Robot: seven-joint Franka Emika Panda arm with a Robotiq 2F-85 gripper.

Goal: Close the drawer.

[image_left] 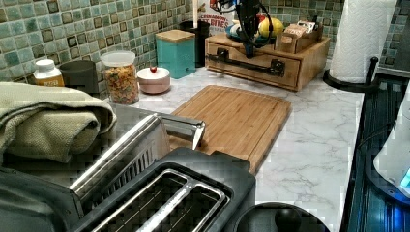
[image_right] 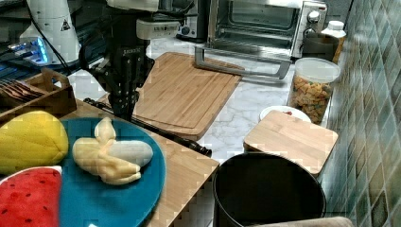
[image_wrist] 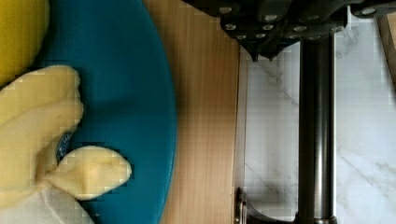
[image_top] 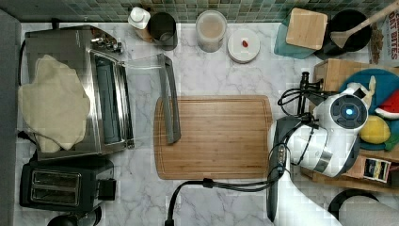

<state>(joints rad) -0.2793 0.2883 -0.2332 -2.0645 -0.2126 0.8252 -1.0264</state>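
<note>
The drawer's front (image_left: 241, 59) is a light-wood panel in the wooden box (image_right: 189, 175), and it carries a long black bar handle (image_left: 251, 66) (image_right: 156, 130) (image_wrist: 316, 130). The front looks flush with the box, and the tray inside is hidden. In the right view my gripper (image_right: 124, 108) hangs straight down at the box's front edge. It (image_left: 249, 50) stands just above the handle. In the wrist view the gripper (image_wrist: 264, 53) is shut with nothing in it, beside the bar and over the marble gap.
On the box top (image_wrist: 205, 116) a blue plate (image_right: 94, 198) holds a toy banana (image_right: 111, 156), a lemon and a watermelon slice. A cutting board (image_top: 216, 136) lies mid-counter next to the toaster oven's open door (image_top: 167, 99). A paper towel roll (image_left: 362, 38) and a black pot (image_right: 265, 194) stand near the box.
</note>
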